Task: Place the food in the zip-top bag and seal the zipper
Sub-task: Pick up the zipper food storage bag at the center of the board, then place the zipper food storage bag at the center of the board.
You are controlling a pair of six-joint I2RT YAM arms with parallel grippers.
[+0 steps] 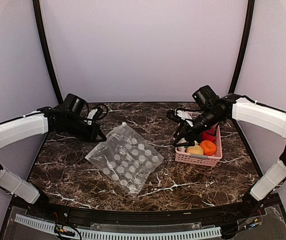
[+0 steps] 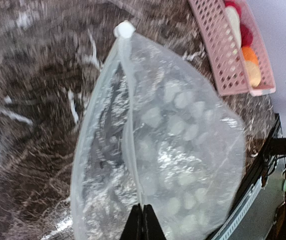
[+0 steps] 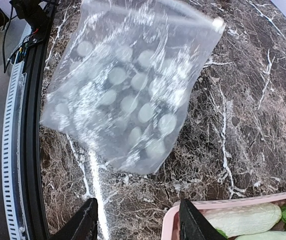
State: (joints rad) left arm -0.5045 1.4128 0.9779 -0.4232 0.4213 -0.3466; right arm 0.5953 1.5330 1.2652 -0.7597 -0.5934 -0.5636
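The clear dotted zip-top bag (image 1: 125,157) is held up over the middle of the table, its mouth toward the left arm. My left gripper (image 1: 101,137) is shut on the upper lip of that mouth. In the left wrist view its fingertips (image 2: 143,220) pinch the zipper (image 2: 129,120), which ends at a white tab (image 2: 124,30). The mouth gapes a little. The food sits in the pink basket (image 1: 199,160): an orange piece (image 1: 208,147), a yellowish piece (image 1: 195,149), a red ball (image 1: 208,136) and white radishes (image 3: 243,219). My right gripper (image 3: 137,216) hangs open and empty over the basket's left rim.
The basket (image 3: 223,203) stands at the right of the marble table, close to the bag's far corner. A black rail (image 3: 32,125) and a white slotted strip run along the table's near edge. Grey walls close in the back and both sides.
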